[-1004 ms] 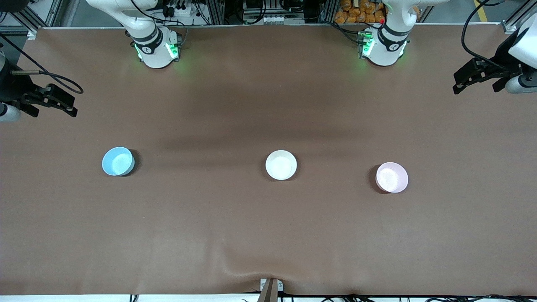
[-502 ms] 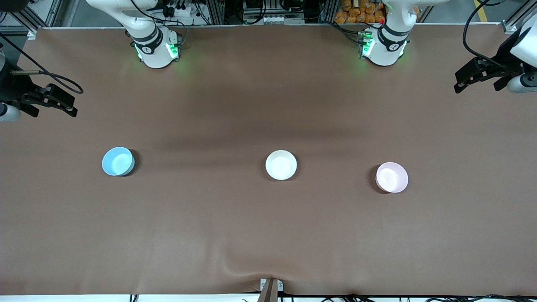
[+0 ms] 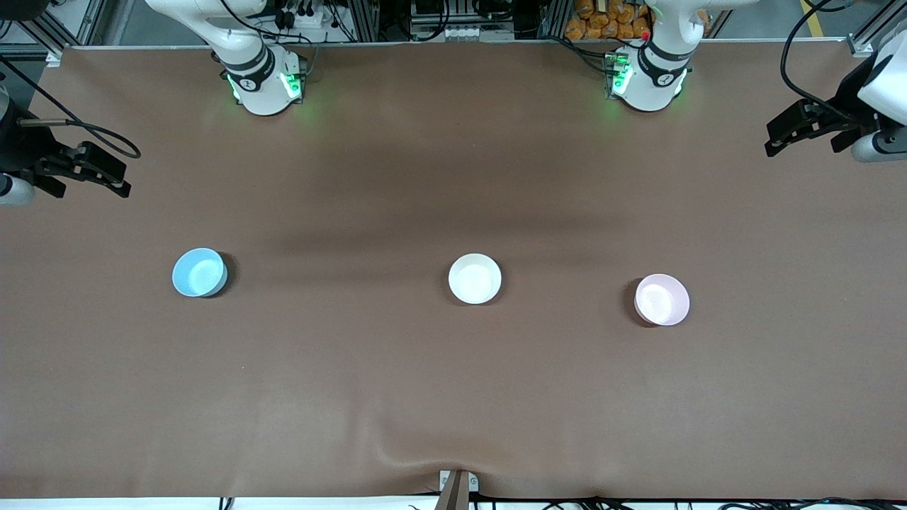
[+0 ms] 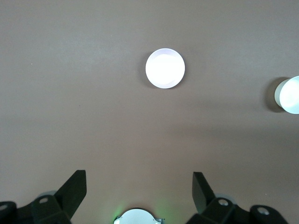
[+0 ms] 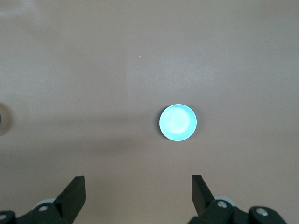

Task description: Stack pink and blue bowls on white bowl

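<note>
Three bowls stand apart in a row on the brown table. The light blue bowl (image 3: 200, 272) is toward the right arm's end, the white bowl (image 3: 475, 278) in the middle, and the pale pink bowl (image 3: 662, 299) toward the left arm's end. My left gripper (image 3: 779, 138) hangs open and empty, high over the left arm's end of the table. Its wrist view (image 4: 138, 182) shows the pink bowl (image 4: 165, 68) and the white bowl (image 4: 289, 94). My right gripper (image 3: 117, 180) hangs open and empty over the right arm's end. Its wrist view (image 5: 138, 184) shows the blue bowl (image 5: 178, 122).
The brown mat (image 3: 453, 397) has a small wrinkle at the edge nearest the front camera. The two arm bases (image 3: 263, 81) (image 3: 648, 78) stand along the edge farthest from that camera. The left arm's base also shows in the left wrist view (image 4: 138, 217).
The left gripper has shifted only very slightly. The bowls and the right arm have not moved.
</note>
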Controlling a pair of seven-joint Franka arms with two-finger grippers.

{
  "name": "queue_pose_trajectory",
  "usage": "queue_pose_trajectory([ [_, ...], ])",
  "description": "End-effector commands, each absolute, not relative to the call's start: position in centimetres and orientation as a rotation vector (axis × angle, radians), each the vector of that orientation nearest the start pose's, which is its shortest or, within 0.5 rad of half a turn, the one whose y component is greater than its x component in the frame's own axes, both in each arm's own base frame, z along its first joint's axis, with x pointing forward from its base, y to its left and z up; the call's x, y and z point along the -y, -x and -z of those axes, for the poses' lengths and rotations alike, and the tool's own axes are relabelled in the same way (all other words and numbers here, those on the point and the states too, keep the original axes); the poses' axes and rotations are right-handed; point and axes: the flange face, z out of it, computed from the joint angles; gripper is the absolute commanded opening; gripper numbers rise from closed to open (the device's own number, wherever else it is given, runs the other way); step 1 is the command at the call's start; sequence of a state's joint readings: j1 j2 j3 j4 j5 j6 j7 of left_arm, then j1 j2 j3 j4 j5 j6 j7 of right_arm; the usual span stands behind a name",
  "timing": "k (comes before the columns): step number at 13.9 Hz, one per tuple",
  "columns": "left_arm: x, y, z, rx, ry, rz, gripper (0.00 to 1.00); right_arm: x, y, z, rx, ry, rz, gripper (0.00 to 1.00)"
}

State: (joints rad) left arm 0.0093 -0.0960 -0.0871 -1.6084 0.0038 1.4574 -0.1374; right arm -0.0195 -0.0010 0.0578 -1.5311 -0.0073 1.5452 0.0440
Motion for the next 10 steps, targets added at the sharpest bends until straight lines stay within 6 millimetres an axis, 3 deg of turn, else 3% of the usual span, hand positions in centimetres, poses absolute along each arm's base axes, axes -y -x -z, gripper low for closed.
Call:
queue_pose_trajectory([
  [1,3.0,-51.4,-64.7,0.126,3.122,-0.107,1.0,-1.7,-55.1,-64.3,-0.015,3.146,0.027,1.0],
  [7,2.9,-51.5,-64.6,0.13,3.122,-0.104,1.0,-1.7,-55.2,-64.1,-0.015,3.145,0.022,1.0],
  [10,1.7,-51.6,-65.2,0.171,3.129,-0.079,1.0,-1.7,-55.3,-64.2,-0.015,3.145,0.027,1.0],
])
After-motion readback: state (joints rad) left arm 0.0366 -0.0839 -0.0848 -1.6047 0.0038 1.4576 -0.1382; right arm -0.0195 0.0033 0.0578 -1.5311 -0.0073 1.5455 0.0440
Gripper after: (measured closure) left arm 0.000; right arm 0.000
